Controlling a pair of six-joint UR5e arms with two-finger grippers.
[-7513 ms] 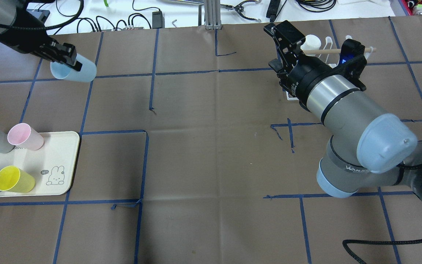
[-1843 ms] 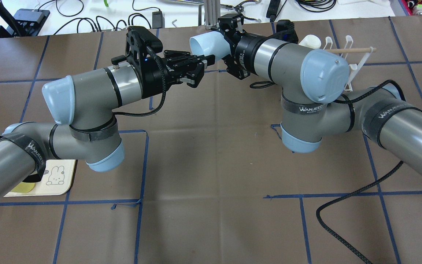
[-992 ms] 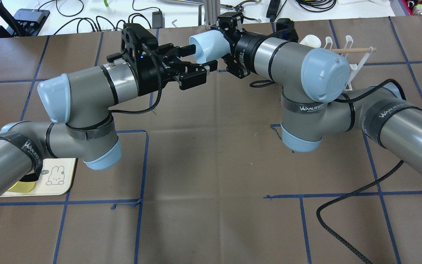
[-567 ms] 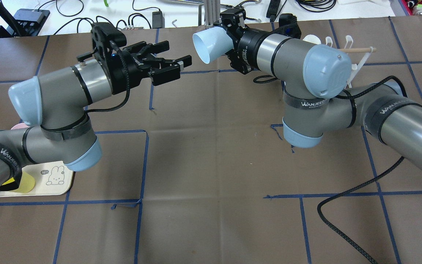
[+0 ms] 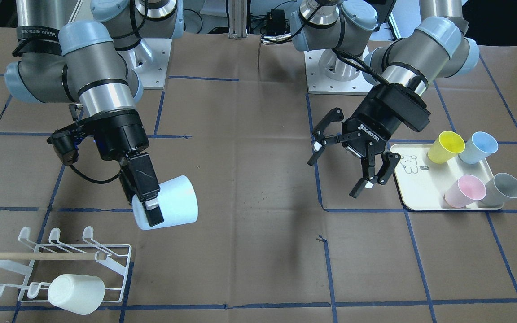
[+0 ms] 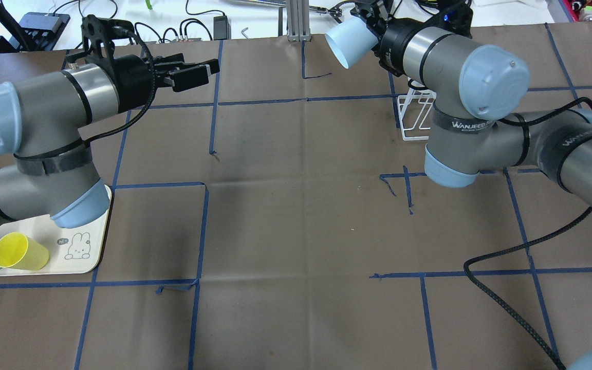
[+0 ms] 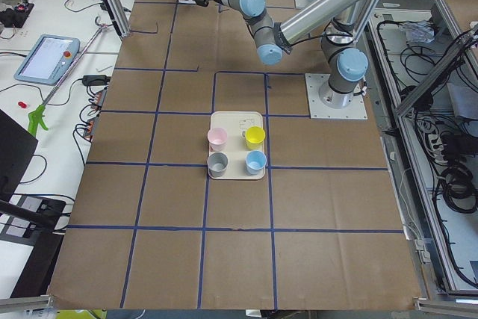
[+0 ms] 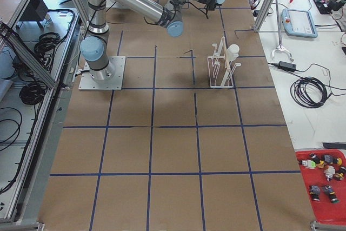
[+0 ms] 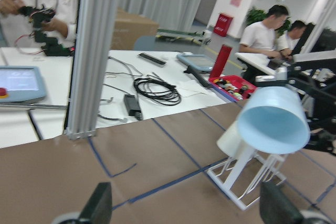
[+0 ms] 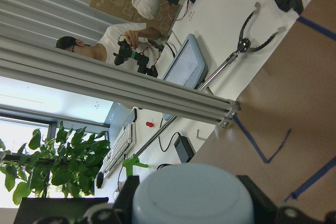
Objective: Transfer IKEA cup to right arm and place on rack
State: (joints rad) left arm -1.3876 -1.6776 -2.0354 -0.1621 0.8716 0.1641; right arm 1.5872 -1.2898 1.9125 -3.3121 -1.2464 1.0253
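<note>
My right gripper [image 5: 147,202] is shut on a pale blue cup [image 5: 172,202] and holds it on its side above the table, a little up from the rack. In the overhead view the cup [image 6: 346,43] is at the table's far edge, mouth facing left, just left of the rack [image 6: 413,117], which the right arm mostly hides. The white wire rack [image 5: 74,258] carries a wooden dowel and one white cup [image 5: 76,294]. My left gripper [image 5: 337,175] is open and empty, well apart from the cup. The left wrist view shows the cup [image 9: 273,121] in front of the rack [image 9: 247,179].
A cream tray [image 5: 420,190] with a rabbit drawing holds yellow [image 5: 446,146], blue [image 5: 478,147], pink [image 5: 465,190] and grey [image 5: 503,188] cups, under the left arm. Cables and tools lie beyond the table's far edge. A black cable [image 6: 506,303] trails on the table's right.
The left gripper has drawn back to the left, open and empty. The right gripper has carried the blue cup to the right and farther back, up to the rack.
</note>
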